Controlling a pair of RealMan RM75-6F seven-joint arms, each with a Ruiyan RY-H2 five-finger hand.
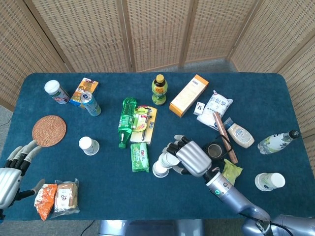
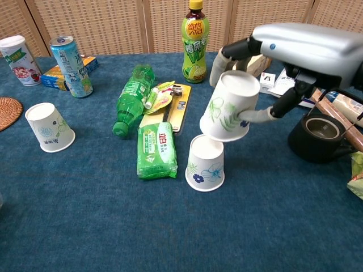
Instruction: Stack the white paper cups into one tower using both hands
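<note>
My right hand (image 2: 295, 54) (image 1: 189, 157) holds an upside-down white paper cup with a green leaf print (image 2: 228, 112) just above a second upside-down cup with blue flowers (image 2: 206, 163) standing on the blue table. In the head view the held cup (image 1: 166, 161) covers most of the lower cup (image 1: 158, 170). A third upside-down cup (image 2: 49, 127) (image 1: 88, 145) stands apart at the left. My left hand (image 1: 11, 173) hangs open at the table's near left edge, holding nothing.
A green packet (image 2: 156, 149), a lying green bottle (image 2: 131, 97) and a carded tool (image 2: 178, 107) lie left of the stack. A black teapot sits right of it. A wicker coaster (image 1: 48, 130), cans, snack packs (image 1: 57, 197) and bottles ring the table.
</note>
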